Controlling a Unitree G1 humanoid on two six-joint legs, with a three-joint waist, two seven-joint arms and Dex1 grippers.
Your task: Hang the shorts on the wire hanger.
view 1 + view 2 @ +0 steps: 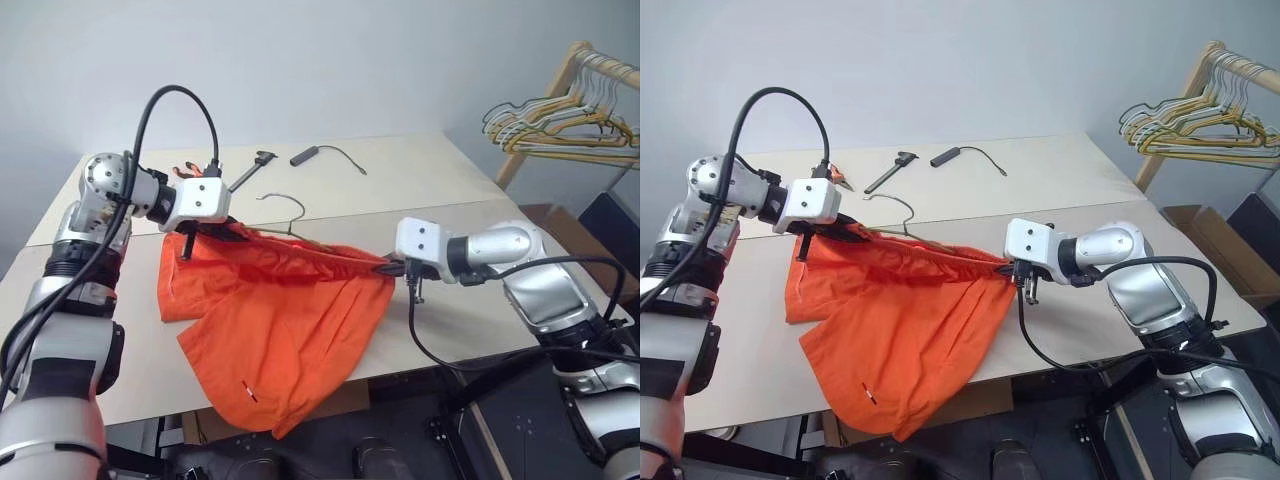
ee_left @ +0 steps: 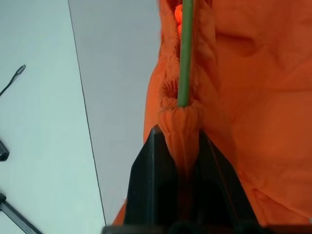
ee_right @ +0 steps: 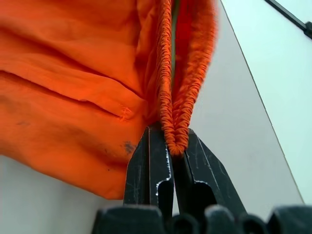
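Both end effectors, left (image 1: pixel 236 232) and right (image 1: pixel 392 268), pinch the soft, floppy shorts (image 1: pixel 270 330) by the stretchy waistband, the best place to hold.

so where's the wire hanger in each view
Left eye view: wire hanger, hook poking up behind the stretched shorts, mid-table.
Right eye view: same hook, a bit further left.
Left wrist view: a thin greenish wire inside the waistband.
Right wrist view: I cannot make it out.
Shared landmark: the gathered orange waistband.
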